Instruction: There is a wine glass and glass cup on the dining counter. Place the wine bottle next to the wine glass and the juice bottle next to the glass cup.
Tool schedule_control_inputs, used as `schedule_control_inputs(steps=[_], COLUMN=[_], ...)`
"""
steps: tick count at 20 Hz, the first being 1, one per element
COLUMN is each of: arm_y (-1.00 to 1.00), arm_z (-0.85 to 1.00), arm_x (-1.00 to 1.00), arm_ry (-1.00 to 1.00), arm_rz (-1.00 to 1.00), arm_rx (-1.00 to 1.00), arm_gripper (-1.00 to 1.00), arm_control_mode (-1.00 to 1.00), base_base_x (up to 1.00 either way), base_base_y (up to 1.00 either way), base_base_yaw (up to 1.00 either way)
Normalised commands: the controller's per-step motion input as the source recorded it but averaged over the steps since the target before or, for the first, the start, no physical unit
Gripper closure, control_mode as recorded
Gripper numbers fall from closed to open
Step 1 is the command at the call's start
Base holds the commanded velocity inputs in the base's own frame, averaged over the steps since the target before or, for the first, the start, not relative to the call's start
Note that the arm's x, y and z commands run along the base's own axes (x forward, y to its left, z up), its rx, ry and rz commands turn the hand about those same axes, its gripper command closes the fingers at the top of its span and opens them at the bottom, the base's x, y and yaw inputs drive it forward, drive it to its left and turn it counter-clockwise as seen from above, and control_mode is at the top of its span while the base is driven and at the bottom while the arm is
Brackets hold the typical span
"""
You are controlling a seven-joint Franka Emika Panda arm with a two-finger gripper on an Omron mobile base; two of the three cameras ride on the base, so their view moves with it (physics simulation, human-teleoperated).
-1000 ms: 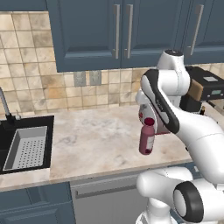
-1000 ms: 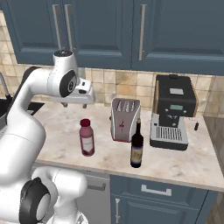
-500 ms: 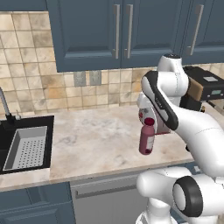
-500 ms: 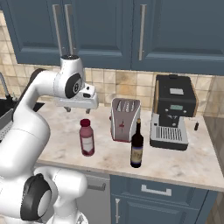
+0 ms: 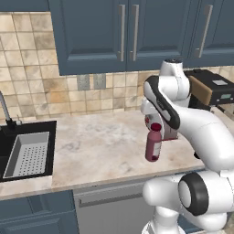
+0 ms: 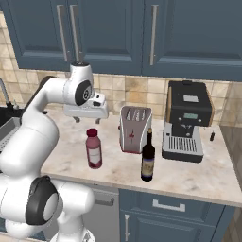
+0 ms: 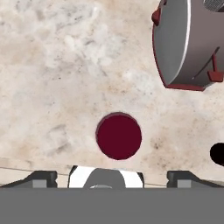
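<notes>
1. I am seeing the gripper (image 6: 83, 118) hanging in the left centre of the right base view, above the juice bottle (image 6: 94, 148). Its fingers are spread wide apart and holding nothing; in the hand view the two tips are sitting at the bottom corners, well clear of each other.
2. In the hand view I am looking straight down on the juice bottle's dark red cap (image 7: 119, 135), sitting centre-low in the frame between the two tips and a little above them.
3. The juice bottle is standing upright on the marble counter (image 6: 203, 177), near its front edge, at centre-left of the right base view and centre-right of the left base view (image 5: 154, 142).
4. The wine bottle (image 6: 148, 157) is standing upright near the front edge too, lower centre of the right base view, just in front of the toaster (image 6: 134, 128).
5. Beyond it, the coffee machine (image 6: 187, 120) is sitting at the right, against the tiled wall.
6. The sink (image 5: 26, 155) is showing at the left edge of the left base view.
</notes>
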Motion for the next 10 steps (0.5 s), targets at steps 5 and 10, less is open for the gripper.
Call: schedule_control_inputs(steps=[5,10], arm_y=[0.0,-0.03], arm_z=[-0.16,-0.19], arm_x=[0.25,0.04], arm_ry=[0.0,0.0], arm_rz=[0.0,0.0], arm_rx=[-0.06,-0.05], arm_gripper=[-1.0,-1.0], arm_control_mode=[-1.0,-1.0], base_base_x=[0.0,0.0], base_base_y=[0.0,0.0], base_base_yaw=[0.0,0.0])
